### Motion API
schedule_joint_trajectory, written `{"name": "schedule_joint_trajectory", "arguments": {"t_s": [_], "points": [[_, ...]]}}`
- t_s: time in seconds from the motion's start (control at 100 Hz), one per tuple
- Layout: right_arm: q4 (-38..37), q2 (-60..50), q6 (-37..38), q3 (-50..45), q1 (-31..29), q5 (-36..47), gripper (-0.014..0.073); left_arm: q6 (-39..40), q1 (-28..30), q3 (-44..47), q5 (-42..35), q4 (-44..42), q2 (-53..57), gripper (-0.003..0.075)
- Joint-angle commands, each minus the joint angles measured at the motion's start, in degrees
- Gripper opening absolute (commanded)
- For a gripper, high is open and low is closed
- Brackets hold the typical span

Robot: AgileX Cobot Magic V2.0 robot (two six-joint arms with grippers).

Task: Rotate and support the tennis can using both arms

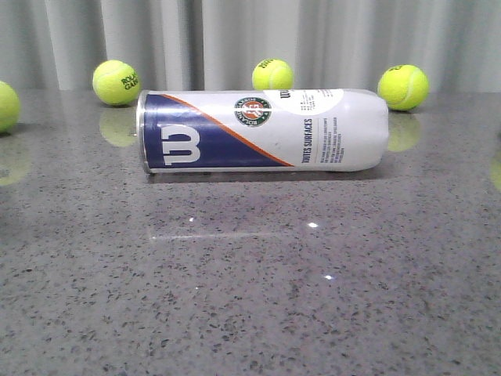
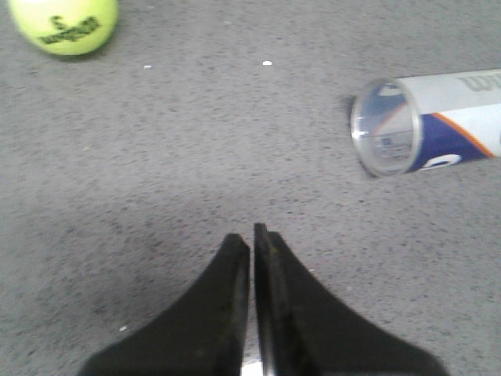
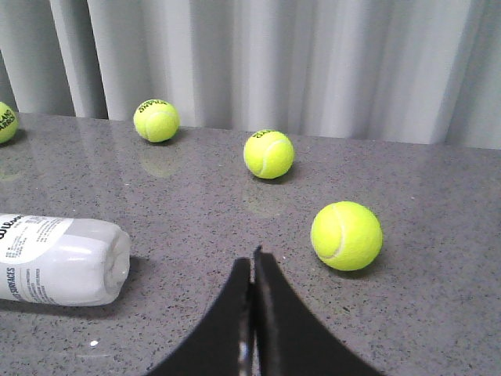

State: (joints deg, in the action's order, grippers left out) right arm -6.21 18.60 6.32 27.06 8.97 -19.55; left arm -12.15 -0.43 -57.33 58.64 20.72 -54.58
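The tennis can [image 1: 262, 130] lies on its side across the back middle of the grey table, its silver rim to the left and its rounded white base to the right. It looks empty. In the left wrist view its open rimmed end [image 2: 427, 123] shows, apart from my left gripper [image 2: 251, 235], which is shut and empty over bare table. In the right wrist view the can's white base [image 3: 63, 260] shows, apart from my right gripper [image 3: 252, 255], also shut and empty. Neither arm shows in the front view.
Several yellow-green tennis balls lie around: behind the can [image 1: 117, 82], [image 1: 272, 75], [image 1: 403, 86], and one at the far left edge [image 1: 6, 106]. One ball [image 3: 346, 236] lies close to the right gripper; another [image 2: 65, 25] lies beyond the left gripper. A grey curtain closes the back.
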Motion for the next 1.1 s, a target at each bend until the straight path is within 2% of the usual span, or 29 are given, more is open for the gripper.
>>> {"name": "schedule_joint_trajectory", "arguments": {"t_s": [0.0, 0.04, 0.12, 0.19, 0.24, 0.36, 0.55, 0.95, 1.09], "points": [[-0.8, 0.3, -0.1, 1.4, -0.3, 4.7, -0.0070, -2.3, 0.1, -2.0, -2.5, 4.9, -0.1, 0.0169], [-0.8, 0.3, -0.1, 1.4, -0.3, 4.7, -0.0070, -2.3, 0.1, -2.0, -2.6, 5.2, -0.2, 0.0238], [-0.8, 0.3, -0.1, 1.4, -0.3, 4.7, -0.0070, -2.3, 0.1, -2.0, -2.8, 5.2, -0.2, 0.0432], [-0.8, 0.3, -0.1, 1.4, -0.3, 4.7, -0.0070, -2.3, 0.1, -2.0, -2.8, 5.2, -0.2, 0.0538], [-0.8, 0.3, -0.1, 1.4, -0.3, 4.7, -0.0070, -2.3, 0.1, -2.0, -2.9, 5.9, -0.2, 0.0585], [-0.8, 0.3, -0.1, 1.4, -0.3, 4.7, -0.0070, -2.9, 0.1, -2.0, -3.9, 11.9, -0.9, 0.0585], [-0.8, 0.3, -0.1, 1.4, -0.3, 4.7, -0.0070, -14.3, 0.1, -2.0, -2.2, 27.6, -5.8, 0.0585], [-0.8, 0.3, -0.1, 1.4, -0.3, 4.7, -0.0070, -29.9, -0.1, -2.0, 4.9, 45.9, -23.4, 0.0585], [-0.8, 0.3, -0.1, 1.4, -0.3, 4.7, -0.0070, -32.1, -1.5, -2.0, 5.5, 48.1, -28.4, 0.0585]]}}
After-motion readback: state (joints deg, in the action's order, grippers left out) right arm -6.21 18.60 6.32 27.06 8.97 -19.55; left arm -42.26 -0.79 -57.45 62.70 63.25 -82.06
